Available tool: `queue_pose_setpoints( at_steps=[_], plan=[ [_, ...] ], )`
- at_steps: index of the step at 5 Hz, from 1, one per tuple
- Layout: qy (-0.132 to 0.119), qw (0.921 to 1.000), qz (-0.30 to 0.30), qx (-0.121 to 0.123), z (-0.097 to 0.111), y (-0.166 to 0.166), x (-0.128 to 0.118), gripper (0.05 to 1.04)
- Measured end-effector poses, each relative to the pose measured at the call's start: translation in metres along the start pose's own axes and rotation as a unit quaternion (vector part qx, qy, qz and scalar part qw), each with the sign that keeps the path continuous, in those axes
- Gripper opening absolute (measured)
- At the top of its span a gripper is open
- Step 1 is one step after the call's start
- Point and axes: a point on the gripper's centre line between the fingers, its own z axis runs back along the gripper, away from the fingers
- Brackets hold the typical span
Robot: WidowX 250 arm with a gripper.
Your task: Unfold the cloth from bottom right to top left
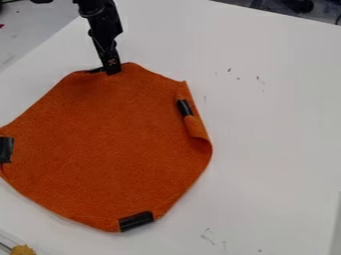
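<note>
Black all along its length, the arm [101, 22] enters from the top edge of the frame, left of centre, and slants steeply down and slightly to the right. At its lower end the tool [112, 71] points downward, its tip overlapping the top edge of the cloth [113, 144]. Whether it is spread, pressed together or pinching the fabric, I cannot tell.

Just left of the tip, a short dark strip [95, 70] lies along the same edge (tape or part of the tool, it is hard to say which). From there the orange cloth spreads over the left and centre of the frame, mostly flat, in a rounded, many-sided shape that reaches the left edge. Its right side is turned over in a narrow fold [193, 127], with a black patch [184, 108] beside it. A second black patch [136, 221] sits at the bottom rim, and a third [6, 149] at the far left.

Under it all is the white desk [279, 124], with small dark marks [259, 79] right of the cloth and a few more near the bottom. A yellowish-brown lump [23, 250] shows in the lower left corner.
</note>
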Motion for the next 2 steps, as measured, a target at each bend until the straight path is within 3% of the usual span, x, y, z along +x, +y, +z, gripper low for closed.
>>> queue_pose_setpoints(
  at_steps=[1, 2],
  plan=[
    [0.020, 0.9994, 0.029, -0.004, 0.025, -0.013, 0.014, 1.005],
    [0.038, 0.9962, 0.071, -0.034, 0.036, -0.050, 0.023, 1.000]
  ],
)
